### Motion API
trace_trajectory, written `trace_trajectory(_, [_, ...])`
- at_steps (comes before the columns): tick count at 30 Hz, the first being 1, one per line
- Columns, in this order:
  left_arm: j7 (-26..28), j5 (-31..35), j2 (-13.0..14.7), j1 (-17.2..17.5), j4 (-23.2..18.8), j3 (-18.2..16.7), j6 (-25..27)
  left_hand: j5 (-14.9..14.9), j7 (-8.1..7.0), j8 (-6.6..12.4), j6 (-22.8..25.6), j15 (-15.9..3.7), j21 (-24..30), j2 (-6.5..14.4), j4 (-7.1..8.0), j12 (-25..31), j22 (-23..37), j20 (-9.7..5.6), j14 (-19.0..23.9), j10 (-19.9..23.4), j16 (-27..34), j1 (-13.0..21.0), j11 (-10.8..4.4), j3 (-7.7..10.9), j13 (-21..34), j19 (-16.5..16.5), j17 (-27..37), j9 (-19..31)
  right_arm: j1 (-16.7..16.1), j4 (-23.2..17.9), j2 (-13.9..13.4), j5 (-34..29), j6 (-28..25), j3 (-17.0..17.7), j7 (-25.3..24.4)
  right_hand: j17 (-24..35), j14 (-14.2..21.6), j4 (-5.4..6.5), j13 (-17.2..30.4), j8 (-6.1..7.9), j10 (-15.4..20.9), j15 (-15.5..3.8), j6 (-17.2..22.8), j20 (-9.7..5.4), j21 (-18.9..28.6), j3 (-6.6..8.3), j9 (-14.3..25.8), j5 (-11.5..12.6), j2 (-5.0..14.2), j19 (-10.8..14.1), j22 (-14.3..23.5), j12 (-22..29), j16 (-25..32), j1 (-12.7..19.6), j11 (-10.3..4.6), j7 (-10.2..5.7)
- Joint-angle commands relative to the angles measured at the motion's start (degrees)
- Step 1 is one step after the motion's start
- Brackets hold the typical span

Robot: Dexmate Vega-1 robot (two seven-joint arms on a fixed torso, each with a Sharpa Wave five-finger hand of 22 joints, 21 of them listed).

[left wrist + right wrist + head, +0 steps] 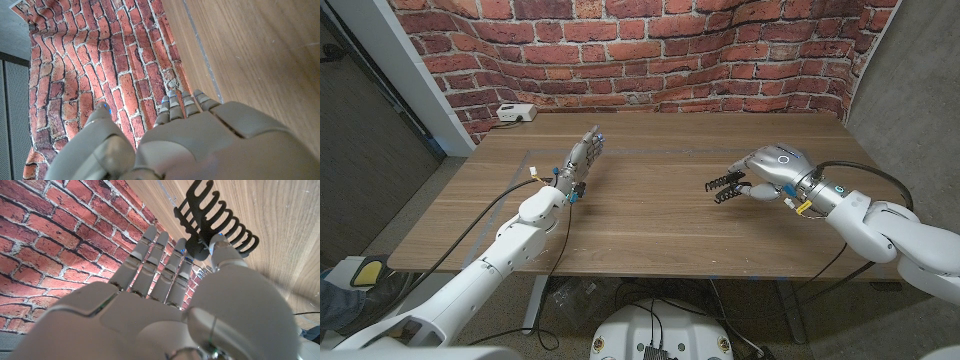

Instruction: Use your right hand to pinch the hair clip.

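A wooden table stands before a red brick wall; grey floor lies to the side

Black toothed plastic hair clip sits right of counter centre, held at fingertips of right robot hand. Left robot hand is toward counter's left side, well apart. Small white box on back-left corner, by brick wall.
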Motion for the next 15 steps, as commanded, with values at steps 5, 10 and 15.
trace_trajectory(5, [-0.9,-0.35,-0.64,-0.62,1.27,0.36,-0.57,-0.33,-0.28,0.01,0.2,-0.35,0.06,0.07,-0.07,-0.13,0.28,0.14,0.15,0.27,-0.04,0.55,-0.38,-0.13,0.09,-0.22,0.21,0.23,-2.56,-2.11,1.27,-1.16,-0.25,2.78,4.08,0.43,-1.32,0.42,0.14,-0.88,-1.42,-4.97,1.92,0.46,-0.19,-0.44,0.15,0.21,-0.23,-0.48,0.1,-0.08,0.28,-1.25,-0.01,-2.84])
trace_trajectory(10, [-1.12,-0.52,-0.75,-0.64,1.65,0.28,-0.87,-0.34,-0.25,0.01,0.21,-0.32,0.04,0.08,-0.07,-0.15,0.28,0.23,0.12,0.22,-0.05,0.57,-0.59,-0.17,0.09,-0.31,0.21,0.23,-2.54,-2.63,1.47,-1.57,0.03,3.33,5.94,0.43,-2.05,0.43,0.14,-1.21,-1.9,-4.81,1.51,0.76,-0.35,-0.6,0.13,0.21,-0.42,-0.83,0.09,-0.04,0.19,-1.49,0.0,-2.83])
trace_trajectory(15, [-1.31,-0.77,-0.9,-0.61,2.07,0.22,-1.06,-0.34,-0.37,-0.01,0.17,-0.33,0.06,0.1,-0.06,-0.15,0.28,0.3,0.13,0.24,-0.05,0.59,-0.6,-0.2,0.09,-0.3,0.21,0.23,-2.15,-2.83,1.48,-1.59,0.65,3.74,7.83,0.45,-2.3,0.48,0.14,-1.37,-2.17,-4.7,1.28,0.83,-0.37,-0.67,0.12,0.22,-0.47,-0.86,0.09,-0.05,0.19,-1.63,0.01,-2.83])
